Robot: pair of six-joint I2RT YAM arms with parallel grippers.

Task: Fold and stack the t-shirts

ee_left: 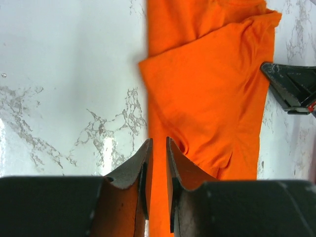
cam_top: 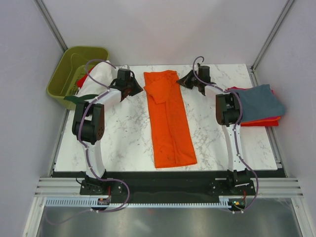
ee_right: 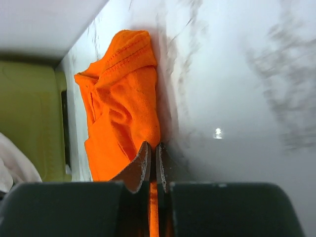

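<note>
A bright orange t-shirt (cam_top: 169, 123) lies folded into a long strip down the middle of the table. My left gripper (cam_top: 139, 89) is at its far left edge. In the left wrist view its jaws (ee_left: 159, 143) stand nearly together with orange cloth (ee_left: 207, 89) below them. My right gripper (cam_top: 180, 81) is at the far right edge. In the right wrist view it (ee_right: 153, 147) is shut on a thin strip of the orange shirt (ee_right: 123, 98). A blue-grey t-shirt (cam_top: 259, 101) tops a folded stack over a red one (cam_top: 261, 122) at the right.
An olive-green bin (cam_top: 61, 79) stands at the far left corner; it also shows in the right wrist view (ee_right: 29, 123). A white t-shirt with dark green trim (cam_top: 96, 79) hangs from the bin onto the table behind my left arm. Grey walls enclose the table.
</note>
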